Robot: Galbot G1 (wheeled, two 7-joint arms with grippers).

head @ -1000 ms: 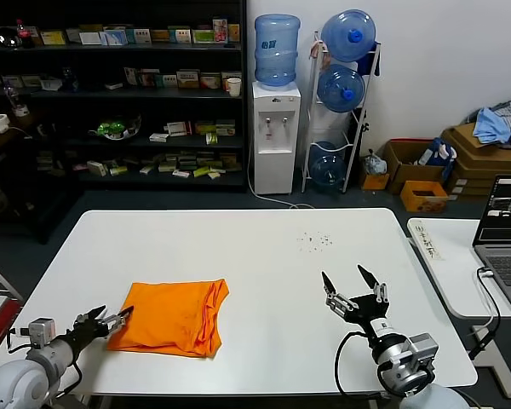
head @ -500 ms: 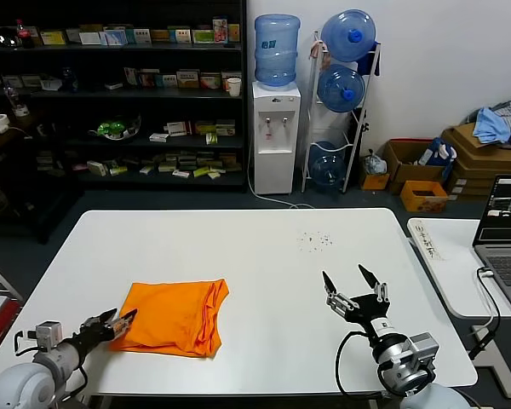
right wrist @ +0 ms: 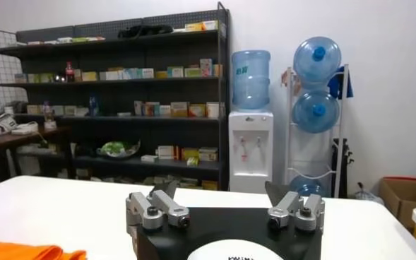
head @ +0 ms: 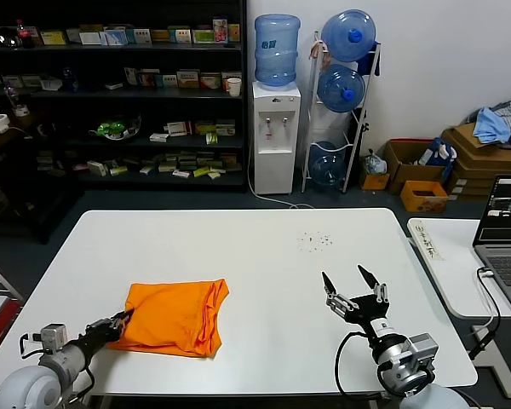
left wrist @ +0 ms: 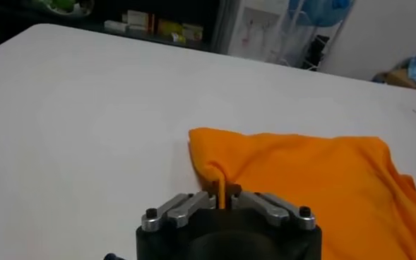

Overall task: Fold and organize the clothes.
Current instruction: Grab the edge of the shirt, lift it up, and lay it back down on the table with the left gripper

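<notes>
The bright orange T-shirt (head: 172,316) lies folded on the white table (head: 264,256), left of the middle near the front edge. My left gripper (head: 119,322) is at the middle of the shirt's left edge, shut on a pinch of its edge; the left wrist view shows the orange cloth (left wrist: 313,176) rising between the closed fingertips (left wrist: 225,194). My right gripper (head: 354,283) is open and empty, raised over the table's front right, well apart from the shirt. The shirt's edge shows in the right wrist view (right wrist: 24,251), where the gripper (right wrist: 222,191) stands wide open. No lettering or label shows on the shirt.
A second white table with a laptop (head: 504,230) stands to the right. Behind the table are dark shelves (head: 111,94), a water dispenser (head: 276,128), a bottle rack (head: 342,94) and cardboard boxes with a blue-grey cloth heap (head: 498,123).
My left gripper has stayed in about the same place, closing on the shirt's left edge. The shirt's left edge has shifted slightly. The right arm has not moved.
</notes>
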